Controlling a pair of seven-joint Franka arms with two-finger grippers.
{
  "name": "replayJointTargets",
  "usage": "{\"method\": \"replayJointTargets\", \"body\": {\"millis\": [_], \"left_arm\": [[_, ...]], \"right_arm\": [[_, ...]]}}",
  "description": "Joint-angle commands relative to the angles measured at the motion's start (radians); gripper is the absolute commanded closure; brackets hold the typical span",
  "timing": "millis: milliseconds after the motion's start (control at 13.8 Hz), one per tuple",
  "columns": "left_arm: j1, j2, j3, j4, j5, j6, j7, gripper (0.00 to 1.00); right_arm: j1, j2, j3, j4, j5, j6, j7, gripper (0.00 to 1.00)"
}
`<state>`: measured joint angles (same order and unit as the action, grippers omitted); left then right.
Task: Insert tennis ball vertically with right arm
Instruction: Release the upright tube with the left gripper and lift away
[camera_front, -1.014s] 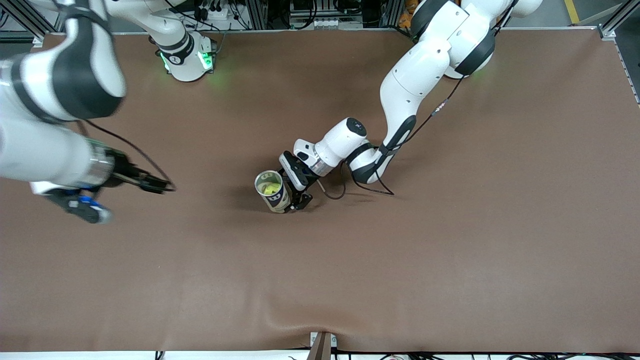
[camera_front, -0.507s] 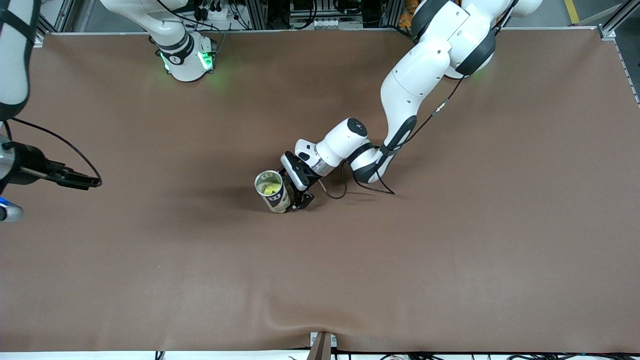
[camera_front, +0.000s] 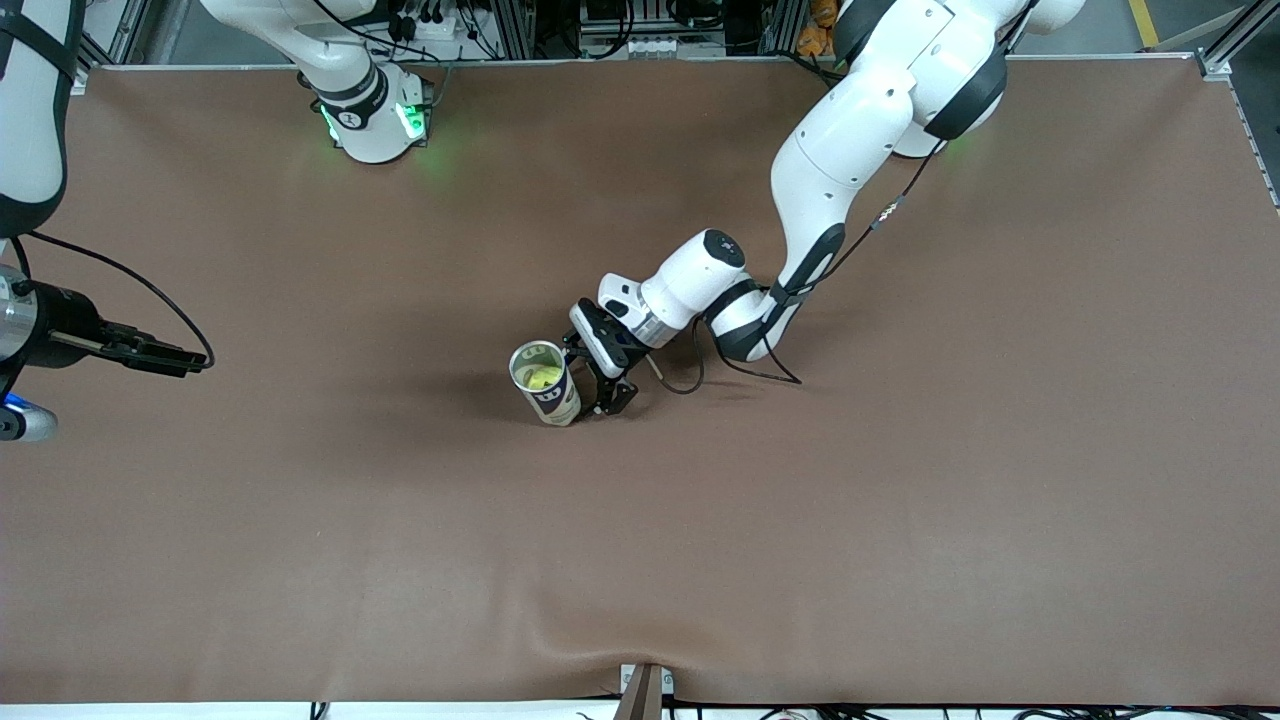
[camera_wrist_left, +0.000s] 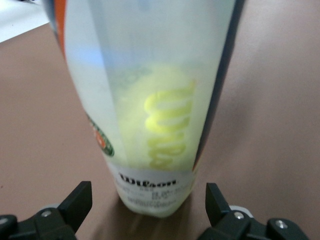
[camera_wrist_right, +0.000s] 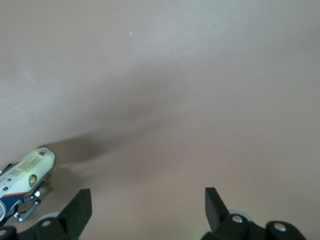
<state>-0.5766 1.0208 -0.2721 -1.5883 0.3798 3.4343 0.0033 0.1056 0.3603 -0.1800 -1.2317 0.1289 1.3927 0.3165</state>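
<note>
Tennis ball can (camera_front: 545, 383) stands upright on the brown table (camera_front: 900, 480), long axis vertical, open mouth up. Tennis ball (camera_front: 542, 377) sits inside it, yellow-green, seen through the mouth; in the left wrist view the ball (camera_wrist_left: 157, 125) shows through the clear wall of the can (camera_wrist_left: 150, 100), low in the tube.

Left gripper (camera_front: 610, 385) is down at table level just beside the can's base, on the side toward the left arm's end. Its fingers (camera_wrist_left: 75, 202) are spread wide, wider than the can, and grip nothing; the can stands ahead of them, not touched.

Right gripper (camera_wrist_right: 147, 210) hangs at the right arm's end of the table, well apart from the can, fingers wide open and empty, over bare mat. Nothing else stands near the can.
</note>
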Motion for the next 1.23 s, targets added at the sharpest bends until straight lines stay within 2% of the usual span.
{"method": "replayJointTargets", "body": {"millis": [0, 145, 362, 652, 870, 1014, 1159], "left_arm": [[0.021, -0.064, -0.006, -0.090, 0.001, 0.011, -0.008, 0.00], [0.026, -0.080, -0.006, -0.108, 0.001, 0.011, -0.006, 0.00], [0.061, -0.088, -0.030, -0.119, 0.001, 0.009, -0.006, 0.00], [0.098, -0.091, -0.073, -0.118, 0.001, -0.003, -0.008, 0.00], [0.101, -0.113, -0.085, -0.118, -0.001, -0.036, -0.011, 0.00], [0.116, -0.134, -0.102, -0.118, -0.001, -0.090, -0.016, 0.00], [0.147, -0.142, -0.137, -0.119, -0.001, -0.118, -0.016, 0.00]], "right_arm": [[-0.009, -0.024, 0.007, -0.011, -0.005, 0.005, -0.007, 0.00], [-0.006, -0.064, 0.007, -0.029, -0.003, 0.050, -0.048, 0.00], [0.003, -0.171, 0.007, -0.190, -0.005, 0.184, -0.105, 0.00], [-0.003, -0.274, 0.008, -0.342, -0.005, 0.349, -0.153, 0.00], [-0.026, -0.331, 0.008, -0.387, -0.006, 0.408, -0.356, 0.00], [-0.030, -0.363, 0.008, -0.396, -0.006, 0.402, -0.375, 0.00], [-0.030, -0.398, 0.008, -0.457, -0.020, 0.410, -0.373, 0.00]]}}
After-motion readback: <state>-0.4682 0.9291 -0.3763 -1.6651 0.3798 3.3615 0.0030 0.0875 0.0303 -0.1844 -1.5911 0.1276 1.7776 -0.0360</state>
